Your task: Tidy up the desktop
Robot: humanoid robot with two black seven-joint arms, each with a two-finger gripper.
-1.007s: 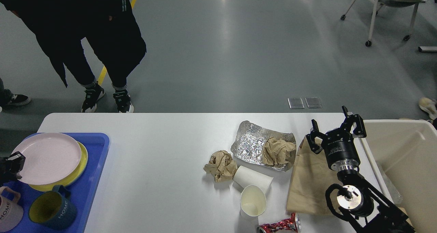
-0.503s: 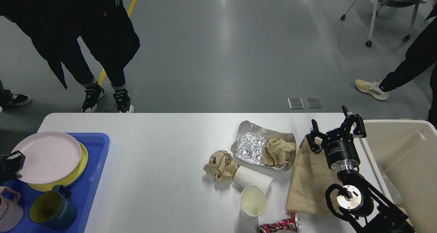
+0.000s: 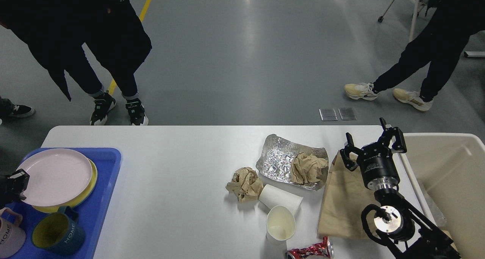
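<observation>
The desktop (image 3: 170,168) is a large white tabletop. My right gripper (image 3: 372,142) stands open with nothing between its fingers, above the far end of a flat brown paper bag (image 3: 341,202). Left of the bag lie crumpled foil (image 3: 276,160) with a brown paper wad (image 3: 308,168) on it, a second paper wad (image 3: 245,183), one tipped and one upright white paper cup (image 3: 281,198) (image 3: 280,223) and a crushed red can (image 3: 308,250). My left gripper (image 3: 15,184) is dark at the left edge, on the rim of a pink plate (image 3: 57,177).
A blue tray (image 3: 102,198) at the left holds a yellow plate (image 3: 89,190) under the pink one, a dark blue mug (image 3: 57,232) and a pink mug (image 3: 9,236). A cream bin (image 3: 447,175) stands right of the table. People stand beyond the far edge.
The pink plate and my left gripper have shifted slightly right and down together. My right arm has not moved. A person has walked into view at the back right.
</observation>
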